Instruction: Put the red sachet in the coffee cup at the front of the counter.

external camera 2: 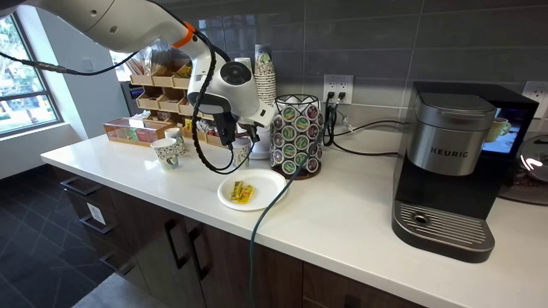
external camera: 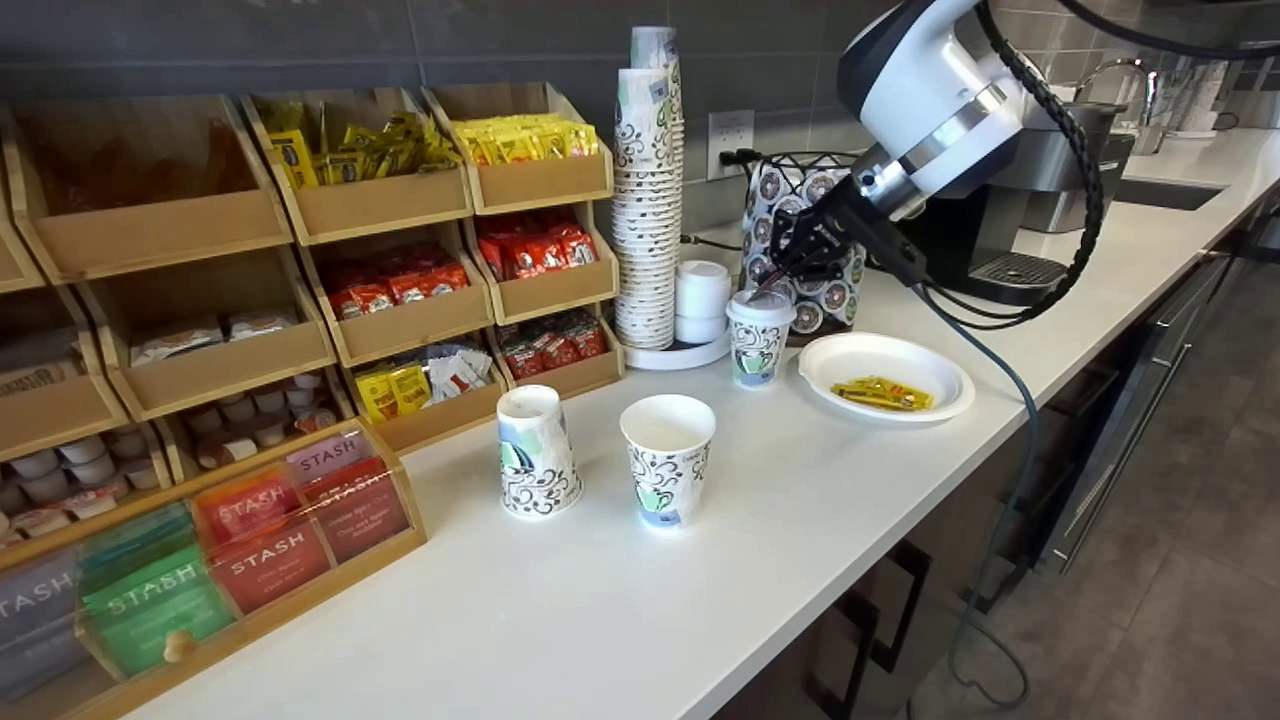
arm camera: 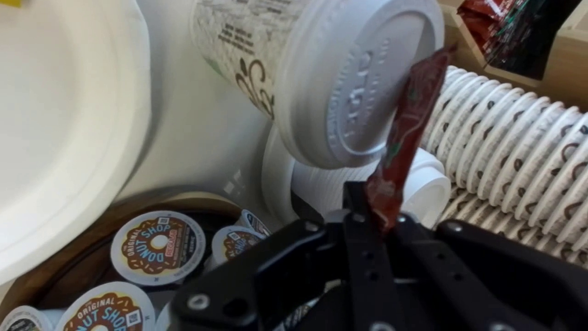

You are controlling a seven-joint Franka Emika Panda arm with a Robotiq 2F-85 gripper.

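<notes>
My gripper point(arm camera: 379, 211) is shut on the red sachet point(arm camera: 406, 124), which sticks out from the fingertips. In an exterior view the gripper point(external camera: 795, 262) hangs tilted at a lidded paper cup point(external camera: 757, 345), with the sachet just over its lid; I cannot tell whether they touch. In the wrist view the sachet overlaps the edge of the lid point(arm camera: 363, 87). An open, upright paper cup point(external camera: 668, 460) stands nearer the front of the counter; it also shows in an exterior view point(external camera 2: 167, 154). An upside-down paper cup point(external camera: 538, 455) stands beside it. The sachet is visible in that exterior view.
A white plate point(external camera: 830, 350) with yellow packets point(external camera: 885, 393) lies by the lidded cup. A pod carousel point(external camera 2: 296, 134), a tall cup stack point(external camera: 645, 230) and stacked lids point(external camera: 702, 300) stand close to the gripper. Wooden bins point(external camera: 545, 185) and a tea box point(external camera: 405, 490) line the back.
</notes>
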